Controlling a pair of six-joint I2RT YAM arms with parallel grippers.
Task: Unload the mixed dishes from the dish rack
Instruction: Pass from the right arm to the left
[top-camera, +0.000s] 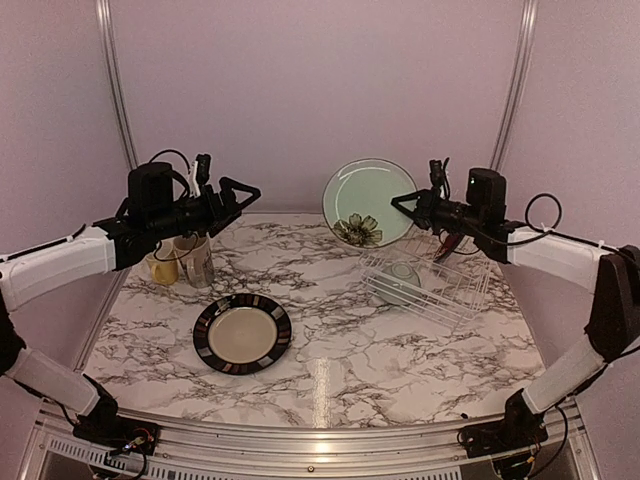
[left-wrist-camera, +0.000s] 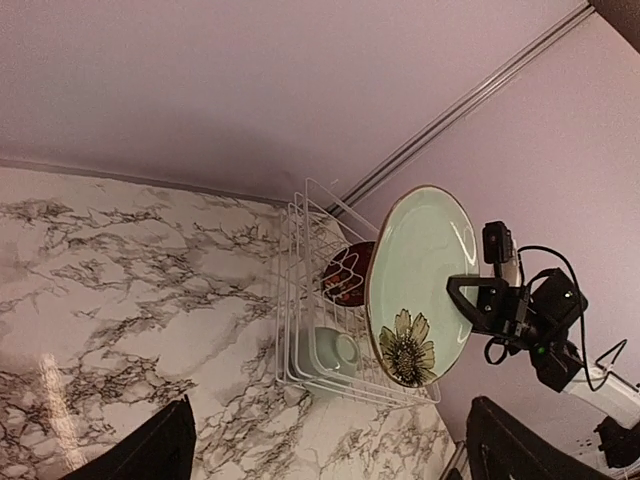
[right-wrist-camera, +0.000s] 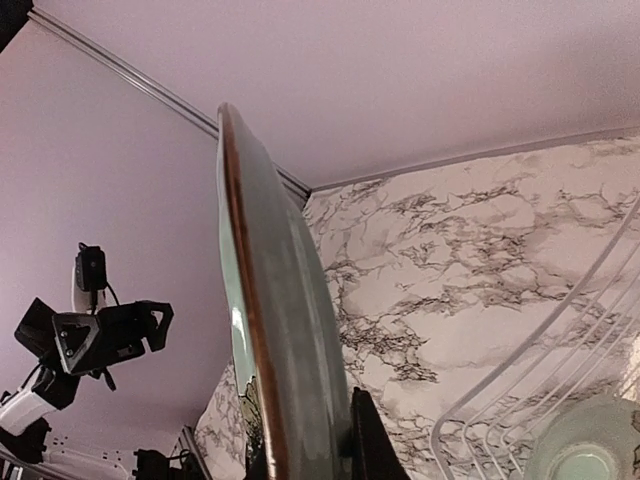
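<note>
The right end effector (top-camera: 408, 205) is clamped on the rim of the green plate (top-camera: 362, 195), holding it upright in the air above the far edge of the counter (top-camera: 330, 375), just over the rack's far left corner; the plate's painted flower sits low on its face, and the right wrist view shows it edge-on with the fingers (right-wrist-camera: 362, 440) pinching its lower rim. The rack (top-camera: 455, 300) stands toward the counter's right edge; inside it the green bowl (top-camera: 403, 273) lies at the near left end, and the red plate (left-wrist-camera: 347, 275) leans behind it. The left end effector (top-camera: 245, 197) hangs wide open and holds nothing, raised above the far left corner. Below it the yellow mug (top-camera: 162, 268) and the cream mug (top-camera: 197, 262) stand upright just beside each other near the left edge. A striped-rim plate (top-camera: 242, 333) lies flat on the counter, left of centre, well apart from the rack.
</note>
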